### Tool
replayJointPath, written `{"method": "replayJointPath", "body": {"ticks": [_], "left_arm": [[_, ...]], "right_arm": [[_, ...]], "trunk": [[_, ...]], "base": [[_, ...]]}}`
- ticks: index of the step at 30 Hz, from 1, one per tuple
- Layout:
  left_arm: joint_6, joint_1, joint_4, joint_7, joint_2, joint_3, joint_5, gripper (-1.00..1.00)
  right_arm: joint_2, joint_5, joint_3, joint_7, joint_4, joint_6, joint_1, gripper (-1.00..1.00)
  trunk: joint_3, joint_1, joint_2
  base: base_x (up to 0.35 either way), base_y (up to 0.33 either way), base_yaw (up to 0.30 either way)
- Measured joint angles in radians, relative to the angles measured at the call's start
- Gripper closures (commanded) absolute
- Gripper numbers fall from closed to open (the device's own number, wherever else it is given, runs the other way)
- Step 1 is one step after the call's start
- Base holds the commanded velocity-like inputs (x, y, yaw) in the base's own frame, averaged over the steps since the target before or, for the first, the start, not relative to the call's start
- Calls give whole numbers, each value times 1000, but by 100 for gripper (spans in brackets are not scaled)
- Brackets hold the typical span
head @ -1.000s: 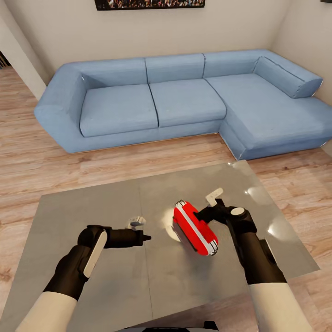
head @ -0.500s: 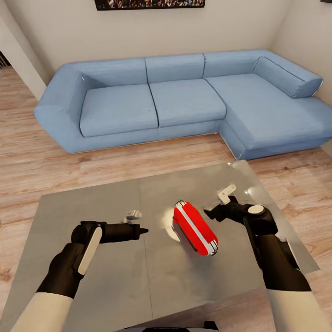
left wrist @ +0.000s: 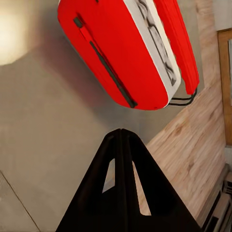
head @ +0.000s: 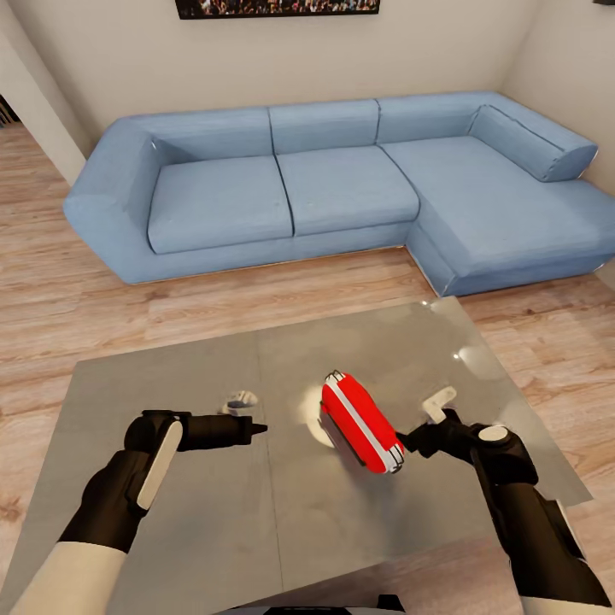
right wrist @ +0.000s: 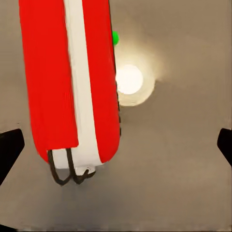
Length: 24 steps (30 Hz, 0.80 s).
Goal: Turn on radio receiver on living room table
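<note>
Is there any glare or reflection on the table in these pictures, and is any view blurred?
Head view: the grey table is glossy, with pale bright patches beside the red radio and near the right pincer. Right wrist view: a round white glare spot with a soft halo lies beside the radio. Left wrist view: a pale glow at the edge. All views look fairly sharp.

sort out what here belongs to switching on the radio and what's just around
Part of the job:
radio receiver
grey table it lies on
right gripper, open, beside the radio
left gripper, shut, pointing at it

Just around:
blue sofa
wall picture
wood floor
</note>
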Motion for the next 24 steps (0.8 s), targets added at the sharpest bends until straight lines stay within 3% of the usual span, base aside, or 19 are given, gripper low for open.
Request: {"method": "replayJointPath", "body": {"ticks": [5,20,24], "left_arm": [[1,0,-5,0,1,0,-3,100],[0,0,-6,0,0,0,-2,100],[0,0,-3,0,0,0,-1,100]], "right_arm": [[0,0,-52,3,7,-28,62,-100],[2,-4,-109,-3,13,-39,70,-100],[9,-5,-159,-4,13,-40,70,-100]], "trunk": [[0,0,0],[0,0,0],[3,0,0]], "base": [[-262,0,0],[-53,0,0],[0,0,0]]}}
